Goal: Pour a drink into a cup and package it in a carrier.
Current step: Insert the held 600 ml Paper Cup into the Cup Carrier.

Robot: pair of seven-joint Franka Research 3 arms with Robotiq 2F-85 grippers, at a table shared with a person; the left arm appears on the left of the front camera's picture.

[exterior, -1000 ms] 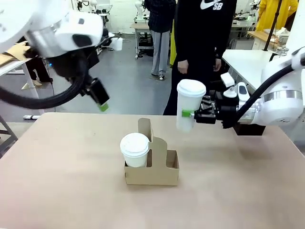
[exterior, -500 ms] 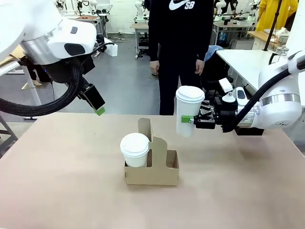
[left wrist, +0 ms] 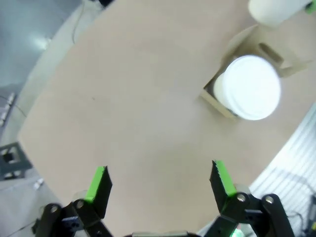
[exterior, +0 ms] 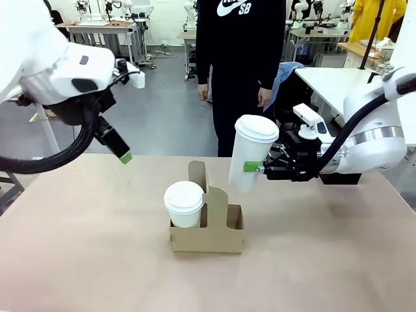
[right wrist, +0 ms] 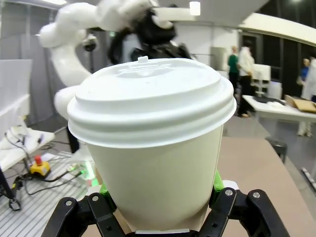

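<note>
While the right tool (right wrist: 160, 187) clamps the cup (right wrist: 153, 123), its pads (right wrist: 217, 178) mostly hidden, the left tool (left wrist: 159, 173) gapes empty.

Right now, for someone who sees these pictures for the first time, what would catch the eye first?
First the tall white lidded cup, held tilted in the air by the right tool, just above and right of the brown carrier at the middle of the table. Then the shorter lidded cup in the carrier's left slot. The left tool hangs open over the table's far left.
</note>
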